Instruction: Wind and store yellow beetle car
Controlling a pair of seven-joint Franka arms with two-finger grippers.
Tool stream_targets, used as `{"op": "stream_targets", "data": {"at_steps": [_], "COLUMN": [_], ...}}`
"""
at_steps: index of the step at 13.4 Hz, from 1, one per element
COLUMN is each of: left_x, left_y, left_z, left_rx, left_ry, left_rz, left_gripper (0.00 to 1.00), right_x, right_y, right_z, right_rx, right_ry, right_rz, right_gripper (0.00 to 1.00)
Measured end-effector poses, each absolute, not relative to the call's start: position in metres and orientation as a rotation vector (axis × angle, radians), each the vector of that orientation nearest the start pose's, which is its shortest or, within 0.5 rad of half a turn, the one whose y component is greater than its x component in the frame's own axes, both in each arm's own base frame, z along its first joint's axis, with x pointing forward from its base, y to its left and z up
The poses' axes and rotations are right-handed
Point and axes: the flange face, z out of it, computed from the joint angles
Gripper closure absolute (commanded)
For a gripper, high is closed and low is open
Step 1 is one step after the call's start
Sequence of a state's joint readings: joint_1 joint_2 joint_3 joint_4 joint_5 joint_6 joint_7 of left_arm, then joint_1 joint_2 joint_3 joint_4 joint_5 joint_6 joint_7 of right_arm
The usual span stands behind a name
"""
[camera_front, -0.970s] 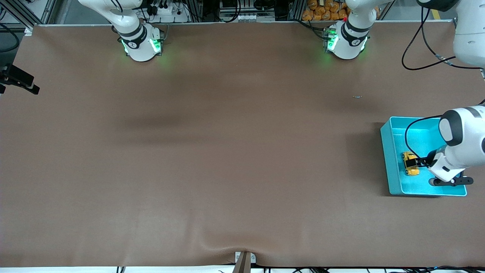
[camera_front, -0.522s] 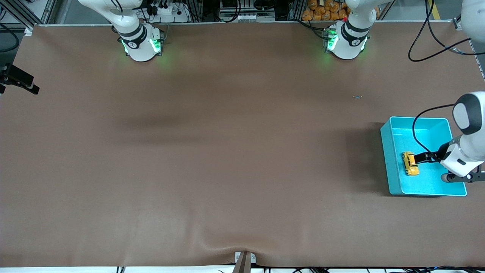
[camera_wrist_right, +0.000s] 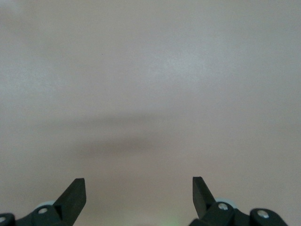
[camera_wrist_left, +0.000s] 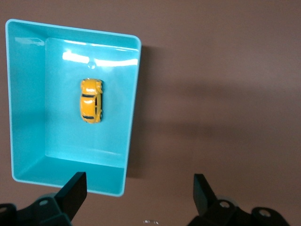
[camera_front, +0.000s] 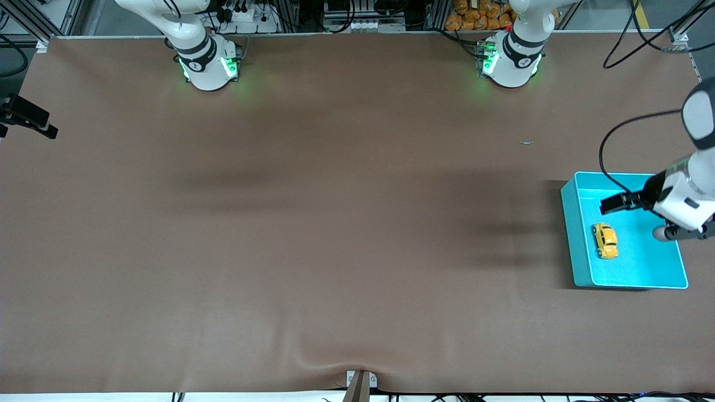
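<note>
The yellow beetle car [camera_front: 605, 240] [camera_wrist_left: 91, 100] lies free on the floor of the teal bin [camera_front: 570, 234] [camera_wrist_left: 23, 94] at the left arm's end of the table. It is tiny, with a domed roof and dark windows. My left gripper [camera_front: 611, 205] [camera_wrist_left: 138, 181] hangs open and empty in the air over the bin's edge that lies farther from the front camera, clear of the car. My right gripper [camera_wrist_right: 138, 184] is open with nothing between its fingers, over bare brown table; it shows at the left edge of the front view.
A small shiny scrap [camera_front: 526, 142] lies on the brown mat, farther from the front camera than the bin. My right gripper [camera_front: 28, 117] juts in at the right arm's end. A clamp [camera_front: 360, 382] sits at the table's front edge.
My left gripper, which stood around the car in the bin, has let go, risen and drawn back toward the robots' side. The car stays where it lay.
</note>
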State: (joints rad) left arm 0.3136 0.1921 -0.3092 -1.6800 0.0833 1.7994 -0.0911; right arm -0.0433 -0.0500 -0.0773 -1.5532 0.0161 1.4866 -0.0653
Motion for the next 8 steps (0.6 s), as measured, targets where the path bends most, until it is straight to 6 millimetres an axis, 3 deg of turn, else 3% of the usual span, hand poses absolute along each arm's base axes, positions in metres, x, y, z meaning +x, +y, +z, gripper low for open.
{"op": "stream_targets", "data": {"at_steps": [5, 8], "left_x": [0.563, 0.543], "left_y": [-0.053, -0.069], "left_z": [0.546, 0.574], "left_rx": [-3.092, -3.131], "left_ry": [-0.031, -0.023], "left_rz": [0.191, 0.181], "left_gripper": [0.00, 0.00], "right_x": [0.527, 0.527], "right_y": [-0.064, -0.064], "right_z": [0.652, 0.652], "right_rx": [-3.119, -3.119], "right_ry": [0.085, 0.086], "right_rz": [0.023, 0.023], "right_gripper": [0.00, 0.00]}}
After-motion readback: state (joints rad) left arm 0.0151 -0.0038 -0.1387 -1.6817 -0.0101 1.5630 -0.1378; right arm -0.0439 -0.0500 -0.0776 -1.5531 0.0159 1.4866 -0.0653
